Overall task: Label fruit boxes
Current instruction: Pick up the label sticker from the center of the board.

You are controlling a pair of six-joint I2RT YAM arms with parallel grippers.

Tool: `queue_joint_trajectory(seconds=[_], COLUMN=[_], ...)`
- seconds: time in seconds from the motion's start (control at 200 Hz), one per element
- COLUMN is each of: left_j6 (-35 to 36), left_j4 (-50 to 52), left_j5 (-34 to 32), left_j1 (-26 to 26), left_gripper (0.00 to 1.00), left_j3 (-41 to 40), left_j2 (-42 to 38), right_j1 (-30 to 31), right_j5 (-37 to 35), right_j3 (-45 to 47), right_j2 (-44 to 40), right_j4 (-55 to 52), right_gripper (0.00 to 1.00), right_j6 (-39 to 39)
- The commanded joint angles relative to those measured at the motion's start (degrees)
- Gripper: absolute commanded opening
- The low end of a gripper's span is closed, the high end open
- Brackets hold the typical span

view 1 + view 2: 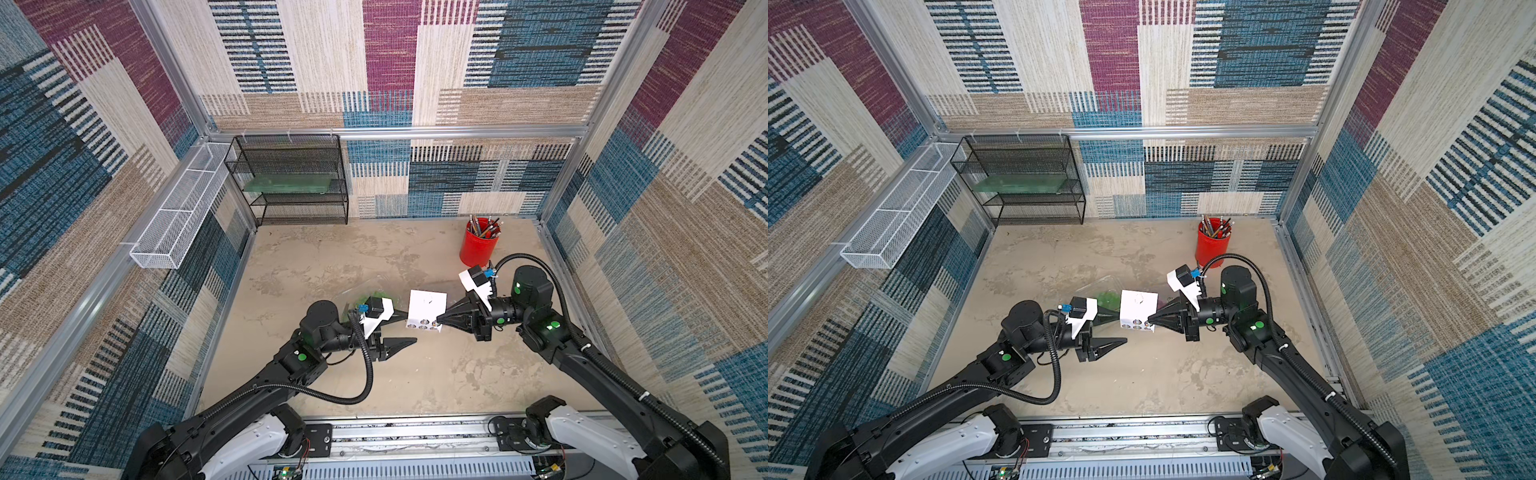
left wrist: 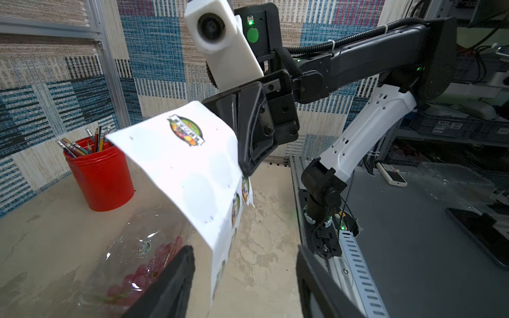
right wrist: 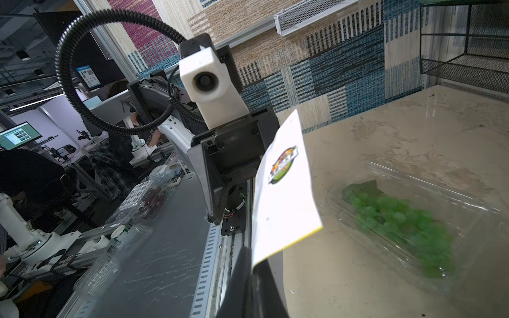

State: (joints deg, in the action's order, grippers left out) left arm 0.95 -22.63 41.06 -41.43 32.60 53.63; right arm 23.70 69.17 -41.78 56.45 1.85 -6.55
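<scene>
Sticker sheet (image 1: 426, 309) held up above bench (image 1: 332, 257), mid-scene. Right jaws clenched on sheet's near right edge. Left jaws released and spread, one tip just beside sheet's left edge, nothing gripped. Green-grape box (image 3: 399, 220) set on bench left of sheet, partly covered by left wrist in both top views. Red-grape box (image 2: 132, 261) set on bench beneath sheet, round label seen on lid; mostly hidden by sheet in top views. Red pencil cup (image 1: 478, 245) stood at back right.
</scene>
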Motion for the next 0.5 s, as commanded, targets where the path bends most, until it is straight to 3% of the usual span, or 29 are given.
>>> queue_joint_trajectory(seconds=[0.0,0.496], left_j6=[3.3,-1.2], left_j4=[0.0,-5.9], left_j5=[1.4,0.3], left_j1=[-0.4,-0.8], left_gripper=[0.59,0.39], left_j3=[1.2,2.0], left_j2=[0.7,4.8], right_j1=[0.2,1.5], right_j5=[0.8,1.2], right_j3=[-0.8,-1.2], right_j2=[0.8,2.0], right_j4=[-0.1,0.5], right_gripper=[0.03,0.02], right_j6=[1.2,1.6])
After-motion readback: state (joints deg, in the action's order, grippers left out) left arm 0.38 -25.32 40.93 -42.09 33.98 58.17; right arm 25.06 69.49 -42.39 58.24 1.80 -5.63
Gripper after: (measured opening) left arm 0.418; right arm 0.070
